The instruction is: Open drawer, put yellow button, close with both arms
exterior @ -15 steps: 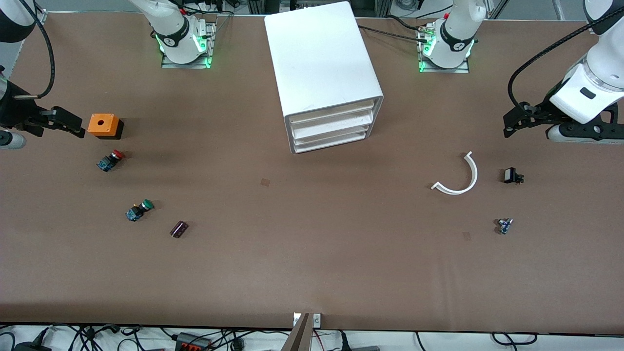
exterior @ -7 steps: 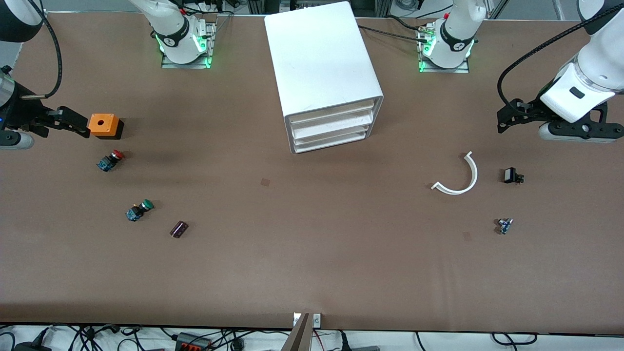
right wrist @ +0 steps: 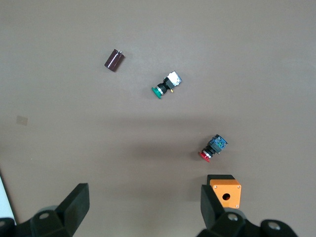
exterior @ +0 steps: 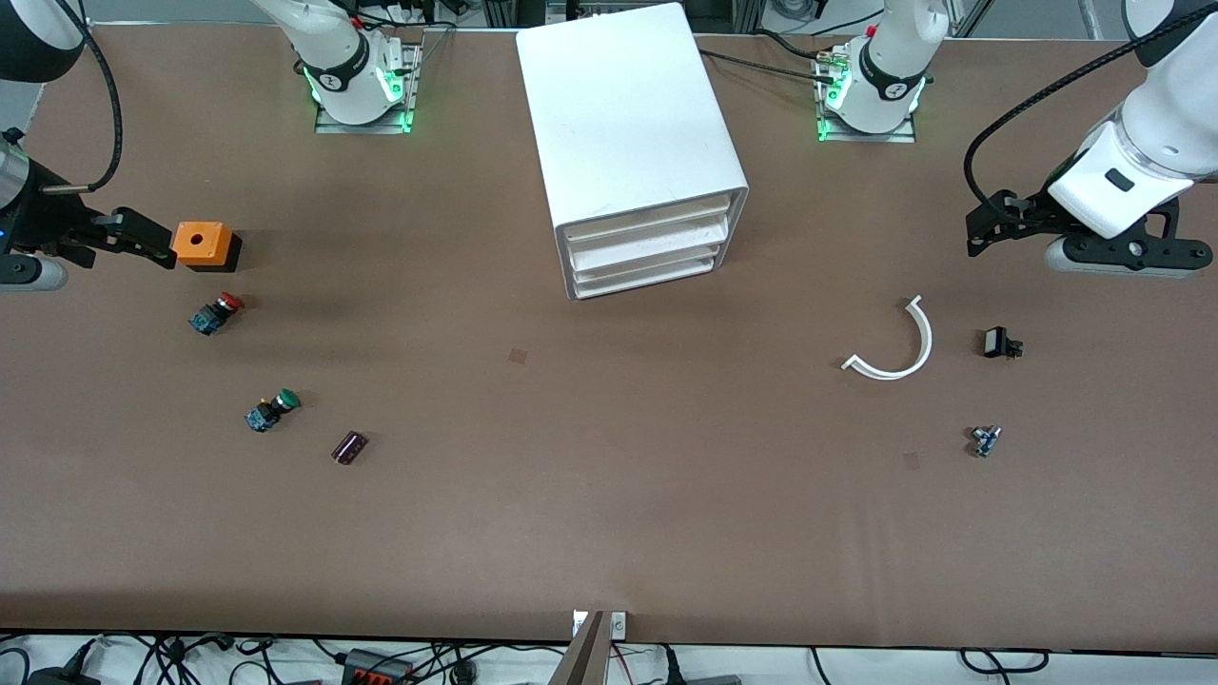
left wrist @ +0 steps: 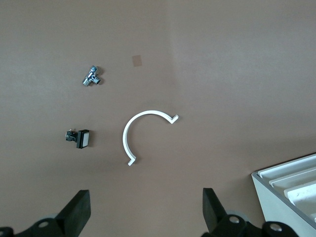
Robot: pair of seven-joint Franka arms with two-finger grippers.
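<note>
A white drawer cabinet (exterior: 639, 152) stands mid-table between the two arm bases, all its drawers pushed in flush. No yellow button shows anywhere on the table; the nearest match is an orange box (exterior: 202, 244) with a hole in its top, toward the right arm's end. Near it, closer to the front camera, lie a red push button (exterior: 215, 313), a green push button (exterior: 271, 410) and a small dark cylinder (exterior: 348, 446). The right gripper (right wrist: 143, 200) hovers just beside the orange box, fingers spread wide and holding nothing; over the last second it has crept slightly toward the box. The left gripper (left wrist: 146, 207) hangs over the left arm's end of the table, fingers also wide apart and empty; it has swung a little toward the cabinet. Below it lie a white curved strip (exterior: 894, 342), a small black part (exterior: 999, 343) and a small metal fitting (exterior: 984, 440). With drawers shut and no yellow button visible, the scene fits either a button already shut inside or the orange box awaiting pickup.
</note>
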